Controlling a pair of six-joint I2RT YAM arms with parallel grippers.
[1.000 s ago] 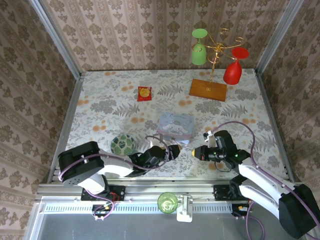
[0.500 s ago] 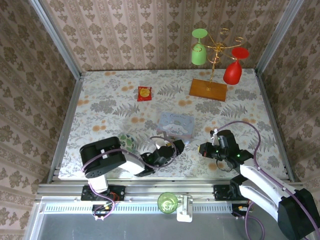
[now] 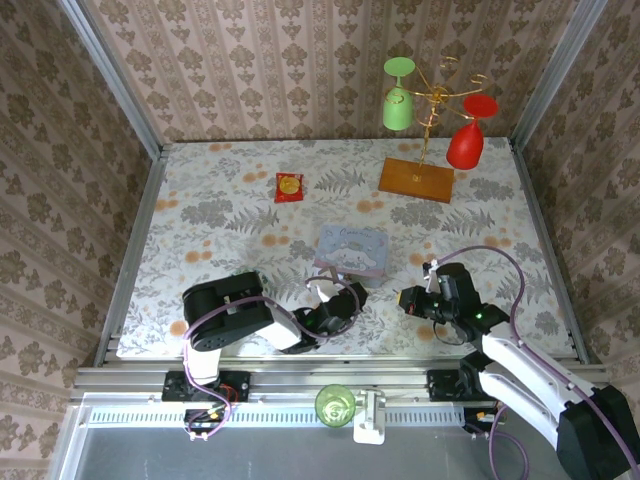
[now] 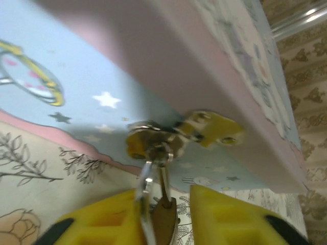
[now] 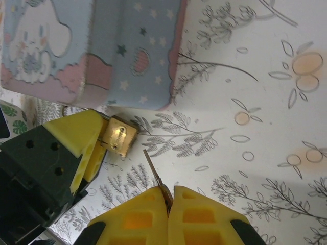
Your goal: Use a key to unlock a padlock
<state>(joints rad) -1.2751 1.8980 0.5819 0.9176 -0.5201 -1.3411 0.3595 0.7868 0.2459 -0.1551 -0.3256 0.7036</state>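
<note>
Over the last second the left gripper (image 3: 345, 300) has swung in to the 6 o'clock edge of the tin (image 3: 352, 248), and its jaws have narrowed from spread to pinching the padlock (image 5: 118, 137). At its 3 o'clock, the right gripper (image 3: 405, 298) keeps its jaws pressed together on the key (image 5: 155, 172). Insertion can likely begin.

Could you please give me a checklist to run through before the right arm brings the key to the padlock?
1. Key clamped in right gripper, blade protruding: ok.
2. Padlock between the fingers of the left gripper: ok.
3. Left grip firm on padlock: cannot tell.
4. Key tip lined up with padlock's end face: not ok, tip sits off to its side, apart.
5. Tin clear of key's path: cannot tell.
</note>
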